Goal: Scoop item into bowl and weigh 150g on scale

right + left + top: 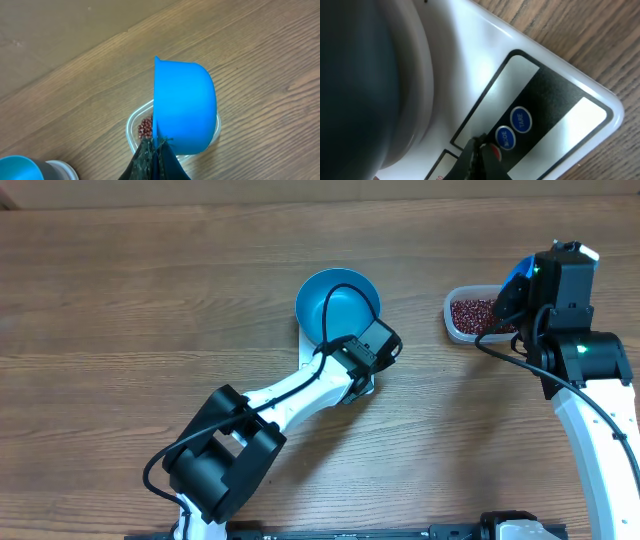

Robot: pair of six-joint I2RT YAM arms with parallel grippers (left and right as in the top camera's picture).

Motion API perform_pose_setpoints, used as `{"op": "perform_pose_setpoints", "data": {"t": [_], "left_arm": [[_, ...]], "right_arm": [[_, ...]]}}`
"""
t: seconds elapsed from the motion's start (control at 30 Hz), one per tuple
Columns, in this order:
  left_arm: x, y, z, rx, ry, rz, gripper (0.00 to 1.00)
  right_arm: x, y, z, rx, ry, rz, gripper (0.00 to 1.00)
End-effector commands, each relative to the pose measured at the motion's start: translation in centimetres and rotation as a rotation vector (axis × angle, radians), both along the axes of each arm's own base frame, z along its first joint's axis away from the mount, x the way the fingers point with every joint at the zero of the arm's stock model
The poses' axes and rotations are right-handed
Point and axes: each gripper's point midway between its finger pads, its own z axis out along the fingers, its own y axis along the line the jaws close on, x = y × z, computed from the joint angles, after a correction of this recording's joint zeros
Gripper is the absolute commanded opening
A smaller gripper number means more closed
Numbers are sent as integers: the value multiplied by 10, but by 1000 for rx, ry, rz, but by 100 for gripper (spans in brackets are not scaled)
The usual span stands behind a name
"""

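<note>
beans (472,311) sit in clear tub (450,322) at right side of table (150,300), dark red-brown heap, long axis of tub roughly left-right in overhead; right gripper (156,150) clamped on blue scoop (185,105), fingers together on its thin edge; scoop cup hangs over the tub, rim edge vertical in right wrist view, rounded back to the right, whether anything is inside cannot be told; bowl (325,300) blue, round, mouth up, sitting on white scale (470,30) near table centre; scale mostly hidden under bowl and left arm in overhead; control strip (550,100) runs diagonally in left wrist view, along the scale edge away from the bowl, rounded corner at right with wood beyond it; left gripper (479,150) fingers pressed together, nothing between them, tip right at a small red button (493,151), contact cannot be told; readable: "MODE" (503,138) and "TARE" (521,120) on round blue buttons; red print at bottom edge too small to read; open wood left of bowl, along far edge, and between bowl and tub; tub well apart from scale
</note>
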Motion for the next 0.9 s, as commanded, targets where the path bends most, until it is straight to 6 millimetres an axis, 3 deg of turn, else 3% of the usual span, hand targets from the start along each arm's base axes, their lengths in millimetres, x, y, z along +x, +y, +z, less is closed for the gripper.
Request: {"op": "perform_pose_setpoints", "data": {"t": [0.0, 0.87], "left_arm": [[-3, 8, -7, 21, -2, 34, 4], [-25, -6, -13, 14, 97, -131, 4]], "right_arm": [[-2, -6, 21, -16, -52, -20, 4], [-3, -6, 20, -16, -44, -20, 4]]}}
